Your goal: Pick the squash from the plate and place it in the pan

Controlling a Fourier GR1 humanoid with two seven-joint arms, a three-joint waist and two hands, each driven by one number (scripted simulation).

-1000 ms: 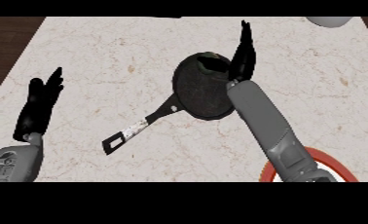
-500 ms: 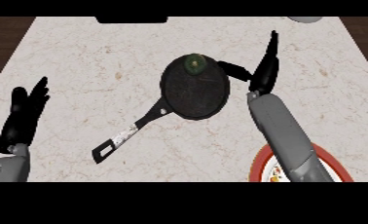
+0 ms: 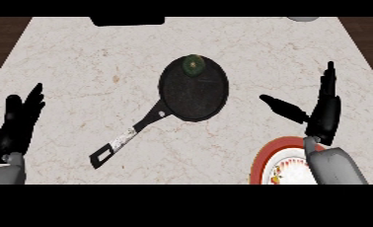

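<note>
- A small round green squash [image 3: 193,64] lies inside the black pan [image 3: 191,97], against the pan's far rim, with nothing touching it.
- The pan sits near the middle of a pale marbled counter [image 3: 87,73]. Its long handle [image 3: 128,137] points toward the lower left.
- A red-rimmed plate [image 3: 264,162] with a white patterned centre sits at the lower right, well apart from the pan. The grey forearm covers part of it, and no squash shows on the part that is visible.
- The right hand [image 3: 324,115] hangs above the counter between the plate and the pan's right side. Its fingers are straight and point away from the robot, its thumb [image 3: 282,107] sticks out toward the pan, and it holds nothing.
- The left hand [image 3: 18,125] rests at the left edge with its fingers spread and straight, also holding nothing.
- At the far edge are a black slab [image 3: 128,21] and part of a grey round object [image 3: 302,18].
- The task looks finished, since the squash is in the pan and free of the hand. What may be left is bringing the right arm back to rest.
</note>
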